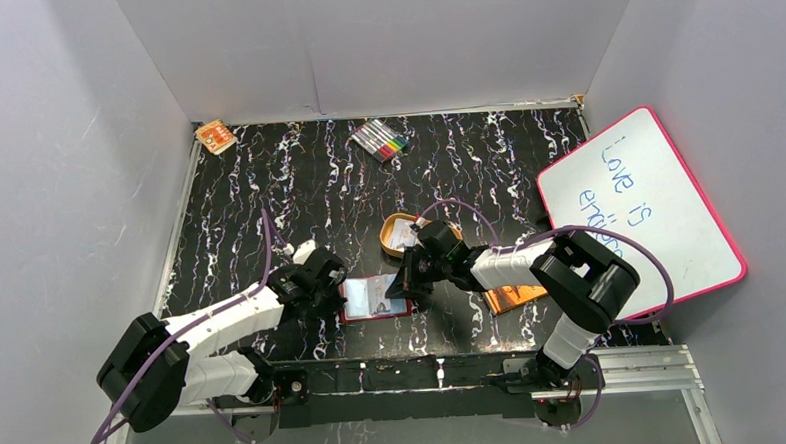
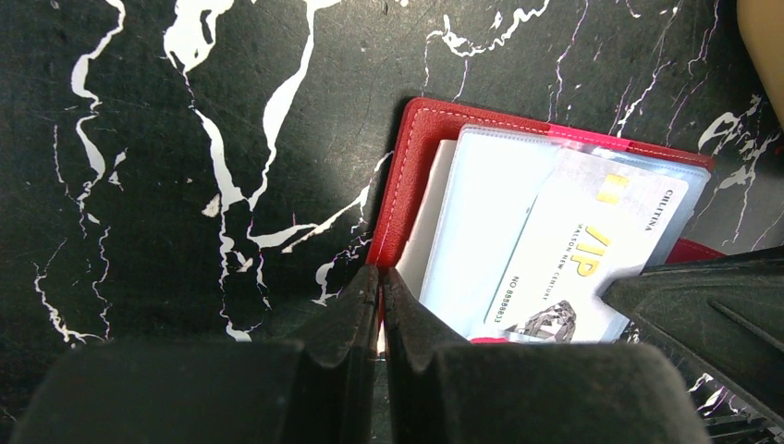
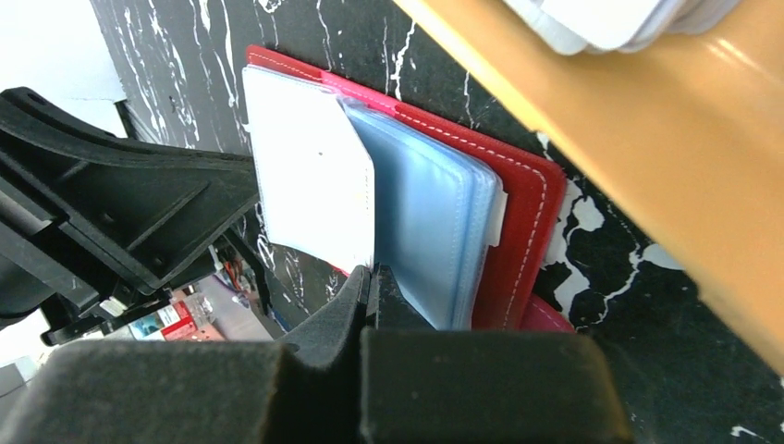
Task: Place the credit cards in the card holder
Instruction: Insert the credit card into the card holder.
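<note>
Top external: tabletop (image 1: 267, 187) bearing the open card holder (image 1: 375, 297), orange tray (image 1: 387, 225) behind with more credit cards (image 1: 403, 238) waiting. Left end effector (image 2: 379, 274) clenched on its red cover (image 2: 416, 157); right end effector (image 3: 370, 274) pinching one card (image 2: 592, 245) over the sleeves (image 3: 425, 222), not yet seated.

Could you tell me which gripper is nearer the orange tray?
Right. The right gripper sits just beside the orange tray; the left gripper is across the card holder.

Card holder (image 1: 375, 297) between left claw (image 2: 380, 301) and right claw (image 3: 371, 282); tray (image 1: 387, 234) behind; card (image 2: 592, 250) inside.
</note>
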Robot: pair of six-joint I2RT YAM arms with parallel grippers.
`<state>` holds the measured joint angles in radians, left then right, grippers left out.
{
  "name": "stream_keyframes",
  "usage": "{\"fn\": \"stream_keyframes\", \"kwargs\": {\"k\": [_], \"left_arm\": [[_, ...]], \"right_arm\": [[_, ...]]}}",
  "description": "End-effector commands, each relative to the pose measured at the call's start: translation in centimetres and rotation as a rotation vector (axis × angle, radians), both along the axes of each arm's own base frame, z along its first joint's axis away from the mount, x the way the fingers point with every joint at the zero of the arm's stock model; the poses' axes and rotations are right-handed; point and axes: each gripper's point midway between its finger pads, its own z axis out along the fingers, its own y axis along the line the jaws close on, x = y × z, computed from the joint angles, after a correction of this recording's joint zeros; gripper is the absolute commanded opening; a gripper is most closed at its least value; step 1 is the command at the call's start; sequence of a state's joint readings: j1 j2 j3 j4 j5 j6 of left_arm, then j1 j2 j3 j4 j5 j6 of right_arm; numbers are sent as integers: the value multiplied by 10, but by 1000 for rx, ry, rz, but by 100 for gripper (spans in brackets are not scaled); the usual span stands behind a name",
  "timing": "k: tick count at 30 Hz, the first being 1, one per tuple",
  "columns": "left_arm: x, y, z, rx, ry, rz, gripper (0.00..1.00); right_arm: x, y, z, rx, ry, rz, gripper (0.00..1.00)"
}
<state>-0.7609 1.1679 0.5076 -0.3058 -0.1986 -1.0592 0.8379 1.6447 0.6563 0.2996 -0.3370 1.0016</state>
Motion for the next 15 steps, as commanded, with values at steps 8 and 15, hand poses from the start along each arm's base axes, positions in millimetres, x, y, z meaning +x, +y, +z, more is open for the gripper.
{"fn": "stream_keyframes", "kwargs": {"k": [8, 15], "left_arm": [[-13, 15, -12, 49, 49, 10, 4], [-14, 12, -14, 39, 58, 5, 3]], "right_arm": [[5, -18, -21, -123, -40, -1, 0], [8, -8, -18, -105, -46, 20, 0]]}}
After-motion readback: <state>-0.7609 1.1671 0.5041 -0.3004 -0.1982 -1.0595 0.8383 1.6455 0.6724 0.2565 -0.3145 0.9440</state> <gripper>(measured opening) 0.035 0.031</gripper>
